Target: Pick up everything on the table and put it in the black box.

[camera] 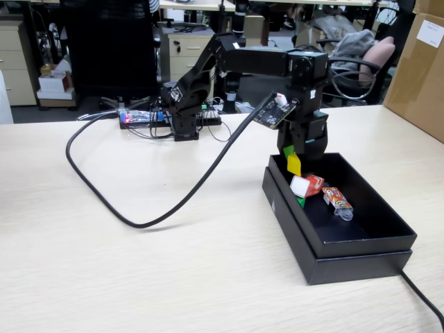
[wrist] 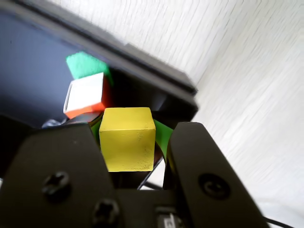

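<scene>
Between my 2 black jaws, my gripper (wrist: pixel 135 156) clamps a small yellow cube (wrist: pixel 127 138), held fast with green pads visible at either side of it in the wrist view. In the fixed view the same gripper (camera: pixel 294 164) hangs over the far end of the shallow matte black box (camera: pixel 361 258), with the cube above the box's floor, not resting on it. Below it, inside the box, a longer red carton with a white end (wrist: pixel 86 95) lies on the floor, and a small green cube (wrist: pixel 85 65) sits just beside it, near the box's wall. In the fixed view a small colourful packet with a clear end (camera: pixel 337 201) also lies in the box, next to the red carton. The box stands on the wide light beige wood-grain tabletop (camera: pixel 125 270), where a thick black cable (camera: pixel 139 223) loops across the surface to my arm.
</scene>
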You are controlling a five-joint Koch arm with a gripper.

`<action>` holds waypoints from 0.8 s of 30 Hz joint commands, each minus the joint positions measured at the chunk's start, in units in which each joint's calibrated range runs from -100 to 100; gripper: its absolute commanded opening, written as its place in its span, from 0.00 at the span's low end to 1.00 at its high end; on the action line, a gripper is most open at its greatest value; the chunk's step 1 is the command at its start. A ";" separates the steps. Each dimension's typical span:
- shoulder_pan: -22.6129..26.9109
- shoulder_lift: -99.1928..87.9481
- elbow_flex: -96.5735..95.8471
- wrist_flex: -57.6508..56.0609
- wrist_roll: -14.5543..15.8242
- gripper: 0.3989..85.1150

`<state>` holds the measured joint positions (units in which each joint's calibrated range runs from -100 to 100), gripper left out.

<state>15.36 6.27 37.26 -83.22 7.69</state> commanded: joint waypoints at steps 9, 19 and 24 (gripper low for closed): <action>-0.49 -11.49 -4.44 -0.45 -0.39 0.52; -10.70 -22.05 -10.97 13.03 -4.15 0.54; -13.43 -40.52 -40.52 29.53 -7.28 0.54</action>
<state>2.61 -23.24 -0.46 -61.60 1.83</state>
